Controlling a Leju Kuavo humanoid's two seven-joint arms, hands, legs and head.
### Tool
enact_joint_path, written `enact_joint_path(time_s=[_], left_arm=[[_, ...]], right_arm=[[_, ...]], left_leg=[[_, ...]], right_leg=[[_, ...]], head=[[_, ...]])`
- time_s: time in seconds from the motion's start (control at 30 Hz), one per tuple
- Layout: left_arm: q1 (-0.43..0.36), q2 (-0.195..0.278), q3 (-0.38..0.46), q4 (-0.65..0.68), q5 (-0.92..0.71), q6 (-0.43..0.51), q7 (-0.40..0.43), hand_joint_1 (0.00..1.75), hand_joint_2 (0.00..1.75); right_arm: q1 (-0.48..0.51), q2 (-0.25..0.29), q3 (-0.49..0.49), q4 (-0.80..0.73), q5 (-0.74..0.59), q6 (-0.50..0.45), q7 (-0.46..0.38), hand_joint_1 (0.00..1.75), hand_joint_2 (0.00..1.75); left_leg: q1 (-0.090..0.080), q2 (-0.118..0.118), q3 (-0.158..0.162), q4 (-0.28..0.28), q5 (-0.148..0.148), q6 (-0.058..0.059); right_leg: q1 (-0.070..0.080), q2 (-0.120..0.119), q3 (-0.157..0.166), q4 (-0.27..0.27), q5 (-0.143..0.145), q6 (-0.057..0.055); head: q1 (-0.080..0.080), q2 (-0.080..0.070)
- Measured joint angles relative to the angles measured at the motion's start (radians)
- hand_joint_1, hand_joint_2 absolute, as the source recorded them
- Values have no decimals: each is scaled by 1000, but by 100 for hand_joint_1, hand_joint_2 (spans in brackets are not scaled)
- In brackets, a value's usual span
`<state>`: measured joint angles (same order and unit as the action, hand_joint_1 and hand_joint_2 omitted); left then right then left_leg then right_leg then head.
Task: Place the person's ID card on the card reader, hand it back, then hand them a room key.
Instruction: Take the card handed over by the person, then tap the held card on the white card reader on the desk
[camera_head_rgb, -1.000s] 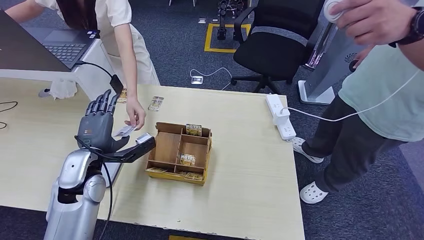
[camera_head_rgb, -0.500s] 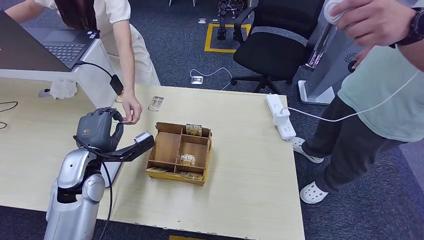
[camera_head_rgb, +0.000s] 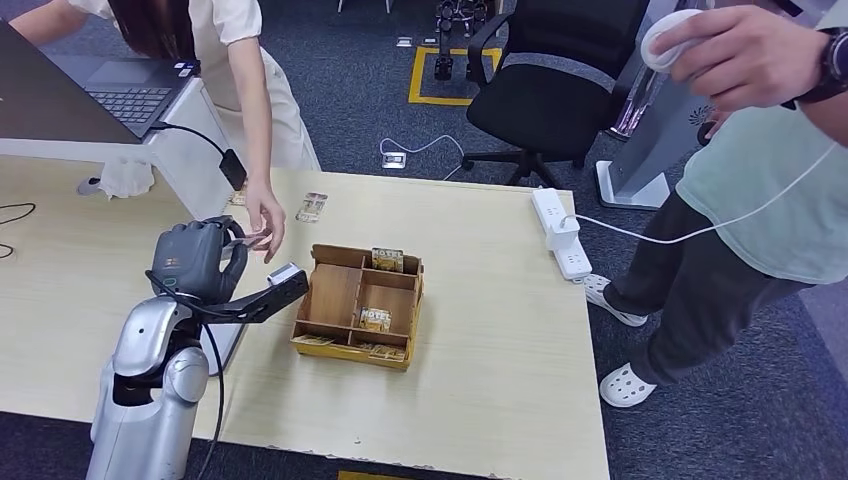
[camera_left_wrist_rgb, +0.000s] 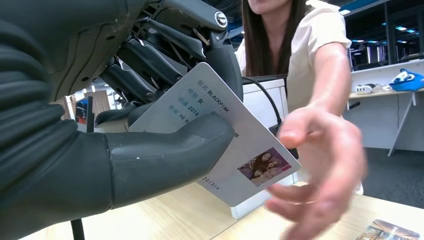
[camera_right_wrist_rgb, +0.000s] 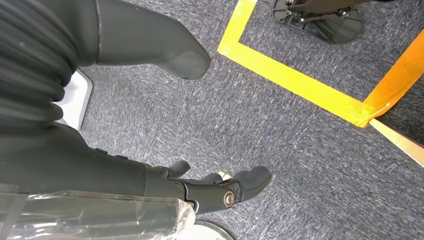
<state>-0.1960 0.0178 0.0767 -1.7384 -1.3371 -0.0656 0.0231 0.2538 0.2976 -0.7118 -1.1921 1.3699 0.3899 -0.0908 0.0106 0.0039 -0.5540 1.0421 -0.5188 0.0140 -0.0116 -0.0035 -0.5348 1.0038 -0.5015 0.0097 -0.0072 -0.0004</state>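
Holding: our left hand (camera_head_rgb: 197, 258) had its fingers curled around the ID card (camera_left_wrist_rgb: 220, 135), the thick thumb (camera_left_wrist_rgb: 170, 155) pressed across the card's face.
Card: we saw it as a pale card with printed lines of text and a small colour photo at one corner (the far end stuck out past our thumb); in the head view it showed as a thin pale sliver (camera_head_rgb: 255, 238) at our fingertips.
Person's hand: we found it (camera_head_rgb: 264, 216) right at the card's free end, fingers spread, though we could not tell whether it touched the card.
Right hand: ours hung (camera_right_wrist_rgb: 215, 187) over grey carpet beside yellow floor tape (camera_right_wrist_rgb: 300, 82), fingers loosely apart and holding nothing.
Table: we stood at a light wooden table (camera_head_rgb: 500, 330), our left arm raised over its near-left part.
Tray: we noted a wooden divided tray (camera_head_rgb: 360, 305) just beside our left hand, with small printed cards standing in its compartments.
Loose cards: we saw one (camera_head_rgb: 312, 207) lying on the table near the person's hand.
Power strip: we saw a white one (camera_head_rgb: 560, 232) at the table's right edge, well apart from the tray.
Second person: we saw them standing at the right, holding a white device (camera_head_rgb: 668, 38).
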Motion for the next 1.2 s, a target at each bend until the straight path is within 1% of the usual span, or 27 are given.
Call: enact_joint_path(time_s=[0.33,0.5,0.67,1.2], left_arm=[[0,1,0,0,0,1,-2,175,175],[1,3,6,0,-60,-26,23,175,175],[13,16,22,9,-106,-40,31,175,175],[25,25,37,14,-112,-40,31,175,175]], right_arm=[[0,0,0,0,-5,1,1,0,175],[0,0,9,-9,-30,8,20,0,175],[-1,0,14,-12,-39,8,29,0,175],[-1,0,15,-14,-40,8,31,0,175]], left_leg=[[0,0,0,0,0,0],[0,0,0,0,0,0],[0,0,0,0,0,0],[0,0,0,0,0,0]], right_leg=[[0,0,0,0,0,0],[0,0,0,0,0,0],[0,0,0,0,0,0],[0,0,0,0,0,0]], head=[[0,0],[0,0],[0,0],[0,0]])
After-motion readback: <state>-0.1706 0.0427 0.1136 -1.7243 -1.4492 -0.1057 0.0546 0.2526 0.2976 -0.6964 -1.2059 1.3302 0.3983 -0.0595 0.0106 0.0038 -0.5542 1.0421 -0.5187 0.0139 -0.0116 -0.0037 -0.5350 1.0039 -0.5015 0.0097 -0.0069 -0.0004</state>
